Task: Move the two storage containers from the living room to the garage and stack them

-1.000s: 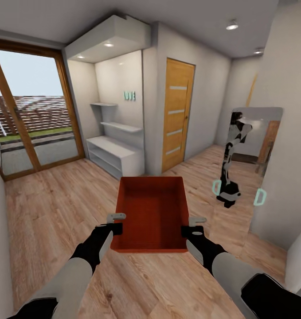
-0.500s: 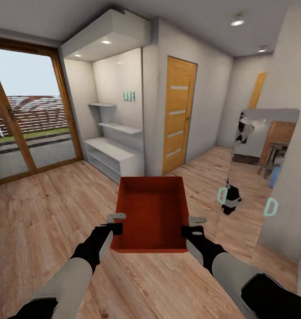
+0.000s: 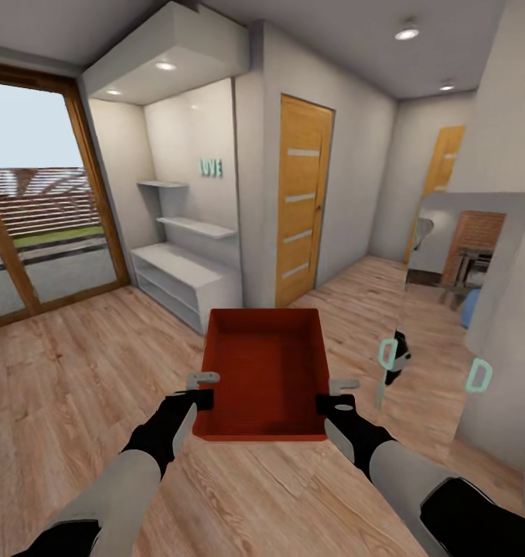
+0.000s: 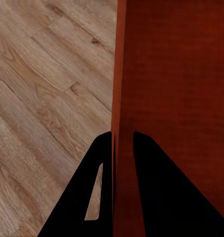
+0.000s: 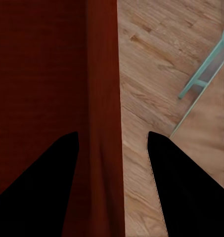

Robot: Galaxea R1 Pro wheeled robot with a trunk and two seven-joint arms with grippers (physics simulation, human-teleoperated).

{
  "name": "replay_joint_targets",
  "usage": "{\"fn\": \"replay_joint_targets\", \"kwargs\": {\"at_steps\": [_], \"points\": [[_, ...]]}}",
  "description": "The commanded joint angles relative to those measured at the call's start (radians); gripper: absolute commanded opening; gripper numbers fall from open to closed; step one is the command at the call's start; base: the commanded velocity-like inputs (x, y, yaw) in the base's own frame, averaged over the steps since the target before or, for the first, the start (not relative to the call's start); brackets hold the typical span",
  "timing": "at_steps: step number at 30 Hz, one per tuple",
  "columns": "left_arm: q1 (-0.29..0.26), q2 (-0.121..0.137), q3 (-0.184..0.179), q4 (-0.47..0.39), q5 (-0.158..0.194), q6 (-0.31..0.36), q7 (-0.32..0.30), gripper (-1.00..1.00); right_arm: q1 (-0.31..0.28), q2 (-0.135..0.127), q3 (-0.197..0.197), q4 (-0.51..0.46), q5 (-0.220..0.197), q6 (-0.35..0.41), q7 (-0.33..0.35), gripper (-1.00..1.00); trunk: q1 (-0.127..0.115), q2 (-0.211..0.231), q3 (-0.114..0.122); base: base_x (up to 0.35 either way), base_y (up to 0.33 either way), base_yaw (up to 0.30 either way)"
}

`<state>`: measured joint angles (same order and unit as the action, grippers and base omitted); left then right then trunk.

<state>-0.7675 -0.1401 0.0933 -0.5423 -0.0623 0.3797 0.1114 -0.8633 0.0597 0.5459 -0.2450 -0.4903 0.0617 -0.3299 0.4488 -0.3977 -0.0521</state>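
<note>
One storage container (image 3: 264, 371), orange-red and open-topped, hangs level in front of the robot at 12 o'clock, carried clear of the wood plank floor (image 3: 76, 387) with nothing inside it. Each side wall is pinched near the box's near end: the left gripper (image 3: 203, 389) at about 9 o'clock of the box and the right gripper (image 3: 341, 393) at about 3 o'clock. In the left wrist view the left gripper's fingers (image 4: 99, 192) sit one on each face of the thin wall, though a gap shows on the inner side. In the right wrist view the right gripper's fingers (image 5: 52, 182) also straddle their wall, though a gap shows on the outer side, so how firmly that side clamps I cannot tell. Holding two opposite walls likely keeps the box from tipping while the base rolls. Beyond it, at 11 o'clock, stands a white shelf unit (image 3: 186, 275) in an alcove; a wooden door (image 3: 302, 197) is at 1 o'clock, a mirror (image 3: 467, 255) at 3 o'clock, and a large window (image 3: 38, 209) at 10 o'clock. This looks like the carrying leg toward the garage, with the placing not yet done.
</note>
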Motion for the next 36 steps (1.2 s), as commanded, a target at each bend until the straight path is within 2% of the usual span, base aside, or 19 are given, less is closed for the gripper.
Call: {"fn": "replay_joint_targets", "kwargs": {"at_steps": [1,10,36], "points": [[-0.001,-0.006,0.013,-0.004,0.016,0.005,0.001,-1.0,0.0,0.0,0.009,0.001,-0.001,0.006,-0.012,-1.0,0.001,-0.002,-0.002,0.322,0.0,-0.235],[-0.001,-0.006,0.013,-0.004,0.016,0.005,0.001,-1.0,0.0,0.0,0.009,0.001,-0.001,0.006,-0.012,-1.0,0.001,-0.002,-0.002,0.322,0.0,-0.2],[-0.001,-0.006,0.013,-0.004,0.016,0.005,0.001,-1.0,0.0,-0.001,0.009,0.001,-0.001,0.006,-0.012,-1.0,0.001,-0.002,-0.002,0.322,0.0,-0.004]]}}
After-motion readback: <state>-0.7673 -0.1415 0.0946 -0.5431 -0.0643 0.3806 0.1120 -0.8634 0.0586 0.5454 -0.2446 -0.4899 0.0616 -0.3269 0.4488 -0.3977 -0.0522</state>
